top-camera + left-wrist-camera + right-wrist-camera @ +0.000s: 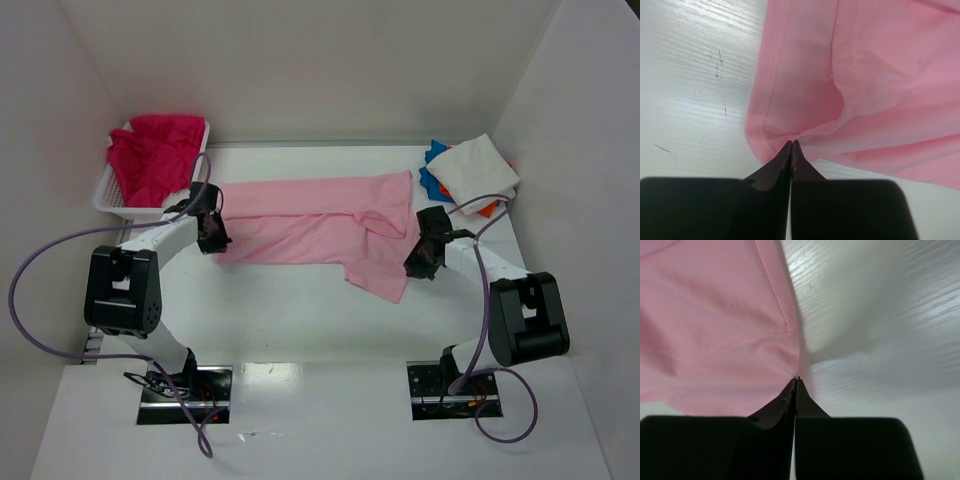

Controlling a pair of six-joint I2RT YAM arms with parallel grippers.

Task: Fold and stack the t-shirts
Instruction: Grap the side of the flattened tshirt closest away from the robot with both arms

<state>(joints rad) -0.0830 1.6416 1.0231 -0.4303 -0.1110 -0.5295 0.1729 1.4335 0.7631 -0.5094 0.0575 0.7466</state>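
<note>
The light pink t-shirt (320, 225) lies spread sideways across the middle of the white table (300, 320). It is partly folded lengthwise, and one lobe of cloth hangs toward the near edge on its right part. In the left wrist view its hemmed edge (865, 75) gathers into creases that run to one pinched point. In the right wrist view a seamed corner (715, 315) bunches the same way.

The left gripper (212, 235) sits at the shirt's left end. Its jaws are clenched on a fold of the pink hem, with the fingertips (791, 143) pressed together around the cloth. The right gripper (420, 250) sits at the shirt's right edge, just above the hanging lobe. Its jaws are likewise clamped tight (796, 380) on a pinch of pink fabric, just above the bare tabletop (880, 315).

Beyond the shirt's left end, toward the back wall, a white lattice basket (110, 200) holds a crumpled magenta-red t-shirt (155, 155). Beyond the shirt's right end, near the far corner, a folded white t-shirt (478, 170) lies on top of a blue t-shirt (432, 165) and an orange t-shirt (490, 208). Only the edges of these two show. This pile lies just beside the pink shirt's far right corner; whether they touch cannot be told.
</note>
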